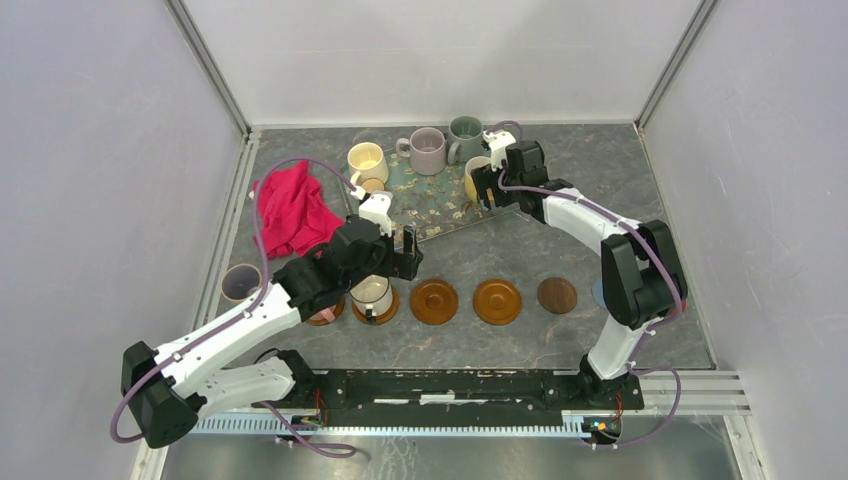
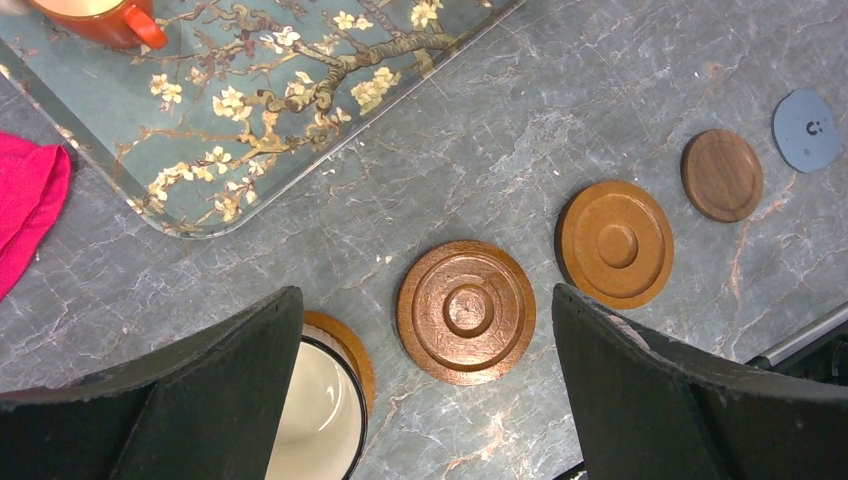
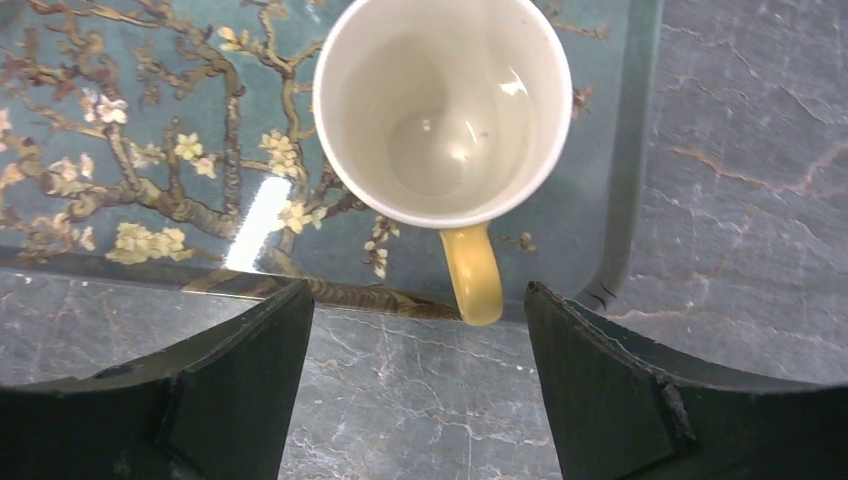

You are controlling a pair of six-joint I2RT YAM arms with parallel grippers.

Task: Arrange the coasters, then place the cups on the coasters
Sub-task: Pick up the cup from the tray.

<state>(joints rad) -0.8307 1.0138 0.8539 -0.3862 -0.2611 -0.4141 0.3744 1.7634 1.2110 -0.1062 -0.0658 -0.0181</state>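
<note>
**Two-arm desk scene, wrist and top views.** The left tool (image 2: 425,295) hangs over the desk (image 1: 520,250) with its jaws spread wide and nothing held. In its wrist view a ringed orange-brown coaster (image 2: 466,311) lies bare between the two fingers. At the lower left of that view a white cup (image 2: 318,420) stands on another coaster (image 2: 350,350). Toward the upper right the row runs on, all bare and apart: a second orange-brown coaster (image 2: 613,243), a dark brown coaster (image 2: 721,174) and a grey-blue coaster (image 2: 806,130). The right tool (image 3: 418,290), jaws likewise wide and empty, hovers at the edge of the floral tray (image 3: 130,120). It faces a yellow cup (image 3: 442,110) that stands on the tray, handle toward the lower edge of the frame. In the top view a cream cup (image 1: 367,160), a mauve cup (image 1: 430,150) and a grey-green cup (image 1: 466,135) stand at upper centre. A red cloth (image 1: 290,210) lies at centre left.
</note>
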